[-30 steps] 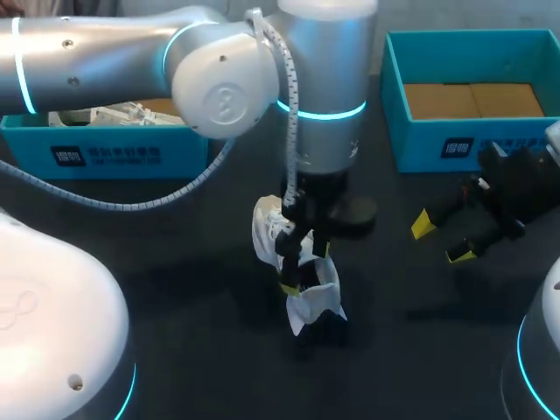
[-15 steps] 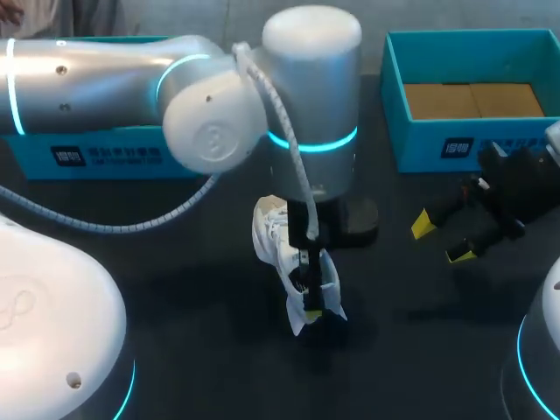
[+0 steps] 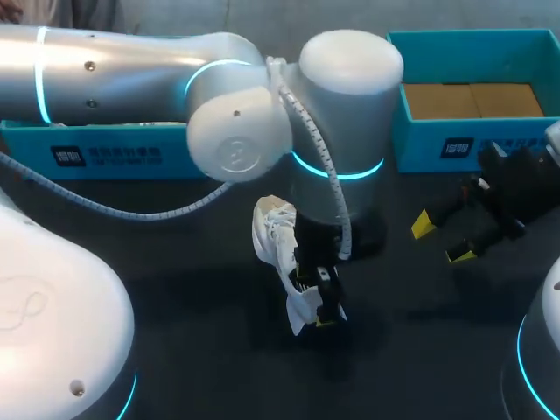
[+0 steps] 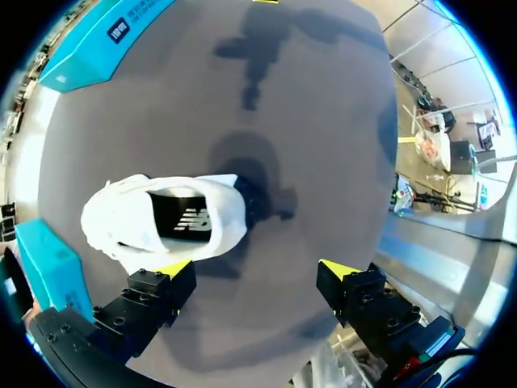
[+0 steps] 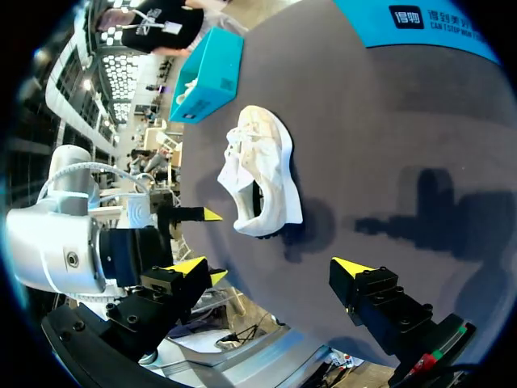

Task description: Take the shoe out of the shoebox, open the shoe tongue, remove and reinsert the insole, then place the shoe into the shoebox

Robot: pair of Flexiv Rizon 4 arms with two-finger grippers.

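Head view: the white sneaker (image 3: 273, 229) lies on the dark table (image 3: 175, 262), with the left gripper (image 3: 313, 302) over it and the right gripper (image 3: 442, 239) well apart.

Left wrist view: the fingers are spread wide and hold nothing. The sneaker lies just ahead of one finger, not between them.

Right wrist view: this gripper is also wide open and holds nothing.

A descent this far off-centre could shove or tip the sneaker.

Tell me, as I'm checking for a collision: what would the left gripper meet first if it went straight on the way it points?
Probably the bare table: the left gripper points down with open jaws just beside the white shoe, whose edge it might graze; depth is unclear.
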